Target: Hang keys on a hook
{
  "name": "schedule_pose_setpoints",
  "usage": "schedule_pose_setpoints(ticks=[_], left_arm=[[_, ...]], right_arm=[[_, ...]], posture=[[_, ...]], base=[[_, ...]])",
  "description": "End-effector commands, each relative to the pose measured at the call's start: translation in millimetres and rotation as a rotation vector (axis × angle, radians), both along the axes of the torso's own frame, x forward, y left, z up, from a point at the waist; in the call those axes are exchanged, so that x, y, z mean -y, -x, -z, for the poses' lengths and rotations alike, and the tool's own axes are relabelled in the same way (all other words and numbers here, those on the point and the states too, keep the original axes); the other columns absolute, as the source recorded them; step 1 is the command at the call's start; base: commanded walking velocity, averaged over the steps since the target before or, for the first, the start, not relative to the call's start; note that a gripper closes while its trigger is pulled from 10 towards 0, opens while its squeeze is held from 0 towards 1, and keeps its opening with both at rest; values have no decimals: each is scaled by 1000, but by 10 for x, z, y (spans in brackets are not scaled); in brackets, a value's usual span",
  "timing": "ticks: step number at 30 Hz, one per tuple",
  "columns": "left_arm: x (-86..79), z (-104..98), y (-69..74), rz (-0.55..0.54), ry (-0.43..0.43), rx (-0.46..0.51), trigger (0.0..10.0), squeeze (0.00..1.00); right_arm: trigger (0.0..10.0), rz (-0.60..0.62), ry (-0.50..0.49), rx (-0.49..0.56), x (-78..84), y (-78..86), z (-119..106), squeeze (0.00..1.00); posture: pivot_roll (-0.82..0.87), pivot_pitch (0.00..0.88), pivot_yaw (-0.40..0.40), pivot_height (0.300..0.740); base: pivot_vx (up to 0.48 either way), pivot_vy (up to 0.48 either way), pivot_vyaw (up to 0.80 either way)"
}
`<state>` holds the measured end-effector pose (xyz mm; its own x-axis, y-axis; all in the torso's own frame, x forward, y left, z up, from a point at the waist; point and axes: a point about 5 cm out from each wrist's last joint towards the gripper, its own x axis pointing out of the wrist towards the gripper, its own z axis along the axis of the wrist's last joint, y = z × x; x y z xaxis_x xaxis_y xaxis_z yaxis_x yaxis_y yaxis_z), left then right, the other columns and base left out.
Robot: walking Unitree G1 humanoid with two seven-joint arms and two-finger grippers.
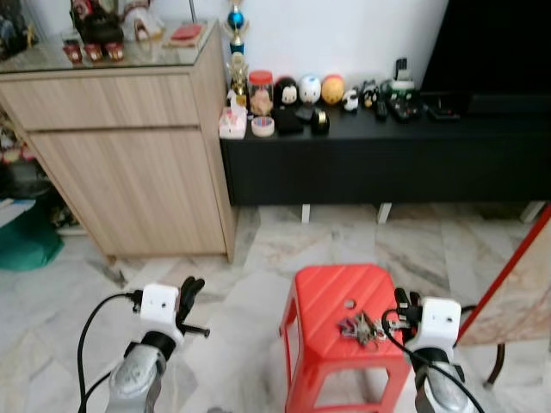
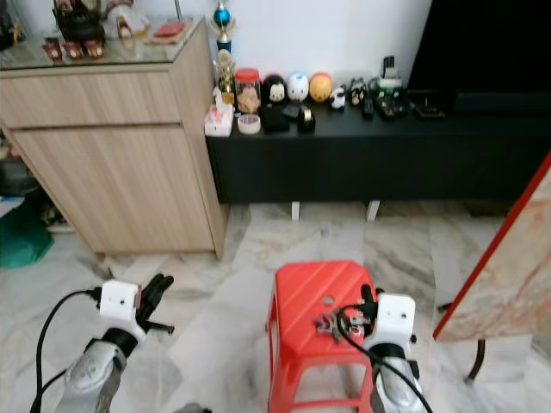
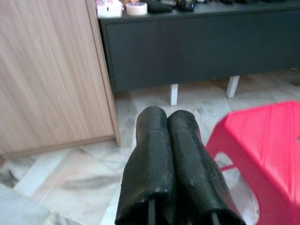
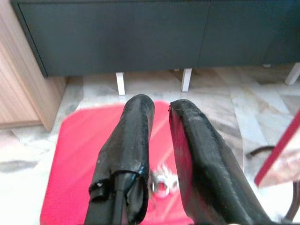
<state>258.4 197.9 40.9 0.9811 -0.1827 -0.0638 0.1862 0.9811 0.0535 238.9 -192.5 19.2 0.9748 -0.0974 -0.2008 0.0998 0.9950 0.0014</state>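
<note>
Red plastic stool (image 1: 331,297) bears the keys (image 1: 361,326), apparently ungrasped; right tool (image 4: 161,140), fingers apart, hovers above them. Left tool (image 3: 166,154) is together. No hook visible; hanging remains.

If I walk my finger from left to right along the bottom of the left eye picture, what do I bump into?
Left hand → red stool → keys lying on the stool → right hand, next to the keys → slanted red-edged board.
</note>
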Motion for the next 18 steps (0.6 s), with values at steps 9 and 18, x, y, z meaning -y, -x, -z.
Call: schedule_pose_setpoints(ticks=[9,18], left_arm=[[69,26,-2,27,21,-25,10000,0],[110,41,-9,36,42,-48,10000,0]], right_arm=[[10000,-33,-27,-24,-26,-29,48,0],[10000,-25,-46,-58,-8,-30,144,0]], posture=[[-44,0,6,615],[-37,0,4,615]], base=[[0,0,0],[0,0,0]])
